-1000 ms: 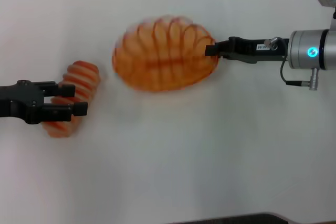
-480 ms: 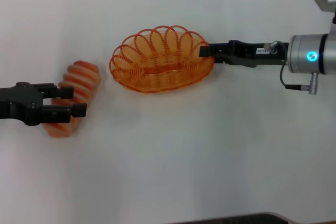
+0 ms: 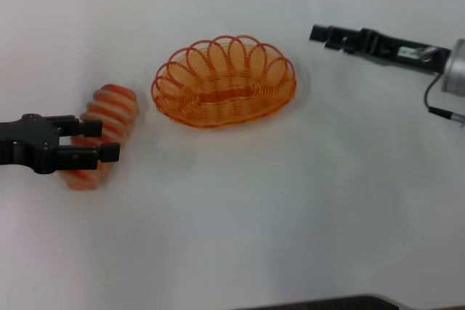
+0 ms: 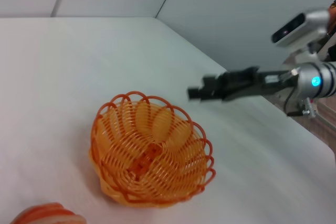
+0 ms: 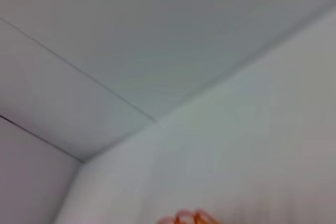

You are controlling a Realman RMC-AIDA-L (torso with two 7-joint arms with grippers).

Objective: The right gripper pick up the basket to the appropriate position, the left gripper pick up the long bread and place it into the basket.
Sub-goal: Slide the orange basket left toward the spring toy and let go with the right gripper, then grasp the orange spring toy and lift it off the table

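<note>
basket (image 3: 224, 82) upright on white table (image 3: 240, 223), upper centre of head view, untouched. right gripper (image 3: 320, 34) at upper right, clear of basket rim, raised; fingers part open. left gripper (image 3: 102, 140) at left edge, fingers apart, straddling long bread (image 3: 109, 110) lying diagonally at centre left, well apart from basket.

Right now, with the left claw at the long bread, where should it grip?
Grip the long bread across its narrow middle, coming from above. The loaf lies flat and tilted, and the left claw is open with its fingers over that midsection. The basket sits apart, toward the right claw.
</note>
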